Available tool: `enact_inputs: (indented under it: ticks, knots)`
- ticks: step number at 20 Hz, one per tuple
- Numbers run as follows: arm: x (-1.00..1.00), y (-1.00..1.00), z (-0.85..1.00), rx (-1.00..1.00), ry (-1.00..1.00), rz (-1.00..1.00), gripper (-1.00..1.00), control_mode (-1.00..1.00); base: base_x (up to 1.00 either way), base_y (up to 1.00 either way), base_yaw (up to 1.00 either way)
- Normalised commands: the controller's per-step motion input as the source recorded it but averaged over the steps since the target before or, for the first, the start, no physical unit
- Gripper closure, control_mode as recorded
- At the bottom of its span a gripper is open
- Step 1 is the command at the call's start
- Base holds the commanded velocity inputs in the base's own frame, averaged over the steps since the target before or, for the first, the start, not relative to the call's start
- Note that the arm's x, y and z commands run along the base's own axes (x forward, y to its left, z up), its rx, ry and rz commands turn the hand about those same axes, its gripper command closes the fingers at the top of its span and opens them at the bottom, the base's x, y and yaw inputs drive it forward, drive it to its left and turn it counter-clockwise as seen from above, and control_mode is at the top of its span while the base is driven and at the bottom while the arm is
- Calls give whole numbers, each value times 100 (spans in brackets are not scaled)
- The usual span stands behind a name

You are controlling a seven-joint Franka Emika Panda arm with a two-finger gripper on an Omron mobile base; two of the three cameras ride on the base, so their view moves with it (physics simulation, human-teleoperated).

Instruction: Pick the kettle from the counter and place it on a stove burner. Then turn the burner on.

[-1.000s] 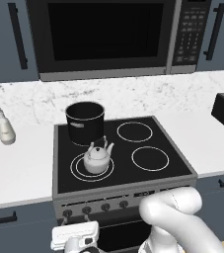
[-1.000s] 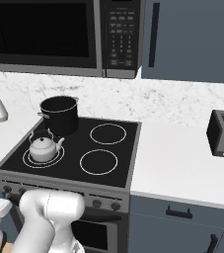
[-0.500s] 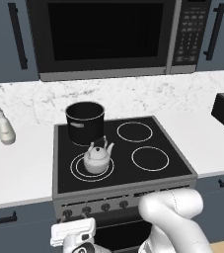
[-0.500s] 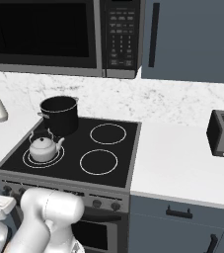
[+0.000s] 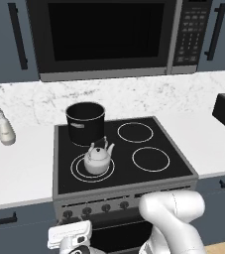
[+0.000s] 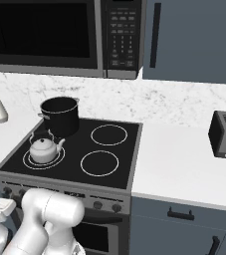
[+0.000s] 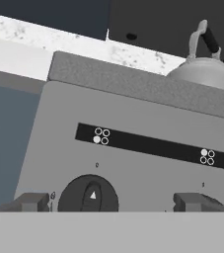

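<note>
Down at the stove's front panel, the gripper (image 7: 108,201) hangs with its jaws spread wide and nothing between them, squared up to a dark round knob (image 7: 88,194) that sits toward its left finger, at about seven o'clock in the hand view. Up top, the kettle (image 5: 97,158) is sitting upright inside the double-ring stove burner (image 5: 79,171), at seven o'clock on the black cooktop, with the tall black pot (image 5: 85,122) close behind it at eleven o'clock. So placement looks done; the dial looks like what's left.

The danger: the knob is off-centre between the fingers, so a close from here might catch only its edge and slip. There's also a row of knobs (image 5: 95,209) along that panel, and grabbing the wrong one would heat an empty ring or the pot instead.
</note>
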Motion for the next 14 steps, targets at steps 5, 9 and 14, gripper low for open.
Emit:
enact_inputs:
  ticks: [5, 9, 14]
  knots:
    - [28, 3, -6, 0, 0, 0, -100, -100, 0, 0, 0]
    - [5, 11, -8, 0, 0, 0, -100, -100, 0, 0, 0]
    - [0, 6, 0, 0, 0, 0, -100, -100, 0, 0, 0]
